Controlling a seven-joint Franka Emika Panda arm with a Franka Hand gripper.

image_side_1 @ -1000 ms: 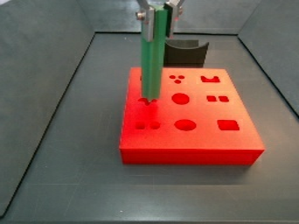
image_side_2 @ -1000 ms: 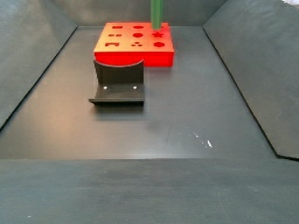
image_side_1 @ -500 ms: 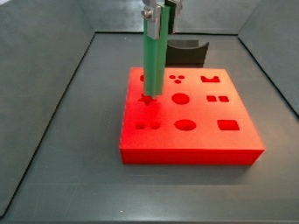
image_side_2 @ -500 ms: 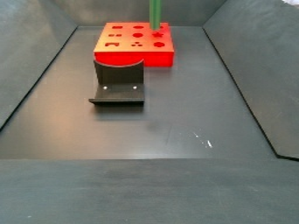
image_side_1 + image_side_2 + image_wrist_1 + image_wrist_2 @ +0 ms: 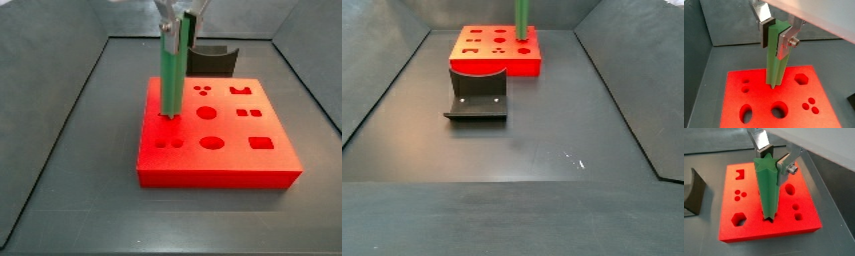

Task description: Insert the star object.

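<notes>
The star object is a long bright green peg (image 5: 173, 72) standing upright. Its lower tip touches the top of the red block (image 5: 218, 140) at a hole near the block's edge (image 5: 769, 219). My gripper (image 5: 775, 36) is shut on the peg's upper end, one silver finger (image 5: 785, 164) on each side, in both wrist views. The peg's star-shaped cross-section shows in a wrist view (image 5: 767, 190). In a side view (image 5: 521, 16) only the peg's lower part shows above the red block (image 5: 497, 51); the gripper is out of frame there.
The dark grey curved holder (image 5: 477, 95) stands in front of the block in a side view, and behind it in another (image 5: 211, 58). The red block has several shaped holes. Dark walls ring the grey floor (image 5: 516, 140).
The peg has sunk slightly and shifted a little on the block's top between the earlier frames and now. The gripper stays shut on it.
</notes>
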